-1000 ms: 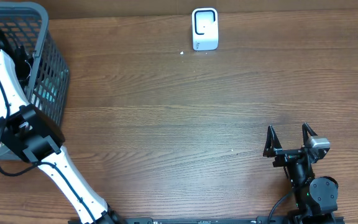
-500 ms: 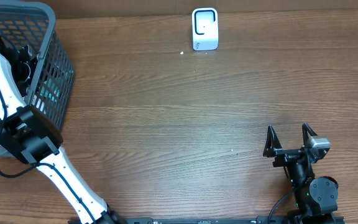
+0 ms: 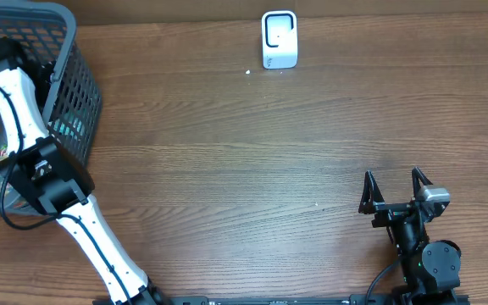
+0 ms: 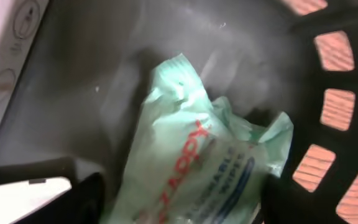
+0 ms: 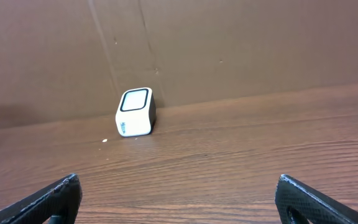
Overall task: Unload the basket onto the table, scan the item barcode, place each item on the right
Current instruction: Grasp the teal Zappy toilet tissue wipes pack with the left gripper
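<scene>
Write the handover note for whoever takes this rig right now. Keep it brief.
Left claw: down inside the grey plastic mesh basket at the table's left end, with a finger on each side of the pale green plastic wipes packet with red lettering. Whether it grips the packet cannot be told.
Right claw: open and empty, near the front right of the table.
White box-shaped barcode scanner: upright at the far edge, mid-table.
Done: reach into the basket.
Left: secure the packet, lift it out, show its barcode to the scanner.
</scene>
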Robot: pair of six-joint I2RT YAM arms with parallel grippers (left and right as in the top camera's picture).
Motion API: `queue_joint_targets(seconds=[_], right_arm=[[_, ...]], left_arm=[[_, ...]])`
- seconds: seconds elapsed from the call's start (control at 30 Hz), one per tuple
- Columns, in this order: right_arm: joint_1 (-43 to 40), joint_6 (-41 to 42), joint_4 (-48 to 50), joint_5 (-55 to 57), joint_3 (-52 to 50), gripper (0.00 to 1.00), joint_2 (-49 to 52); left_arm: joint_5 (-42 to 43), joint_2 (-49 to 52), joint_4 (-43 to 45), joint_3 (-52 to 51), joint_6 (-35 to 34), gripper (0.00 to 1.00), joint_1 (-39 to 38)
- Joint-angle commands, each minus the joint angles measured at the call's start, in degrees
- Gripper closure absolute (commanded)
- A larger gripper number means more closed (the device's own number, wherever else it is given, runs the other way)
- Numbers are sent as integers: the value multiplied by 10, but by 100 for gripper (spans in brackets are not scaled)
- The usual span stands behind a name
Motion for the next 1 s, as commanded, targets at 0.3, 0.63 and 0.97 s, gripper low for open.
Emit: queue_joint_targets(seconds=[0.3,0.63,0.97], right_arm=[[2,-2,2,4,-6,0,-5],[2,-2,2,4,-6,0,-5],[2,-2,2,4,-6,0,-5]], left_arm=[[-41,27,-28,12,-70,96,-4],[-45,9,-64,52,-167,96,7],[-62,-21,-103,56,-180,96,10]])
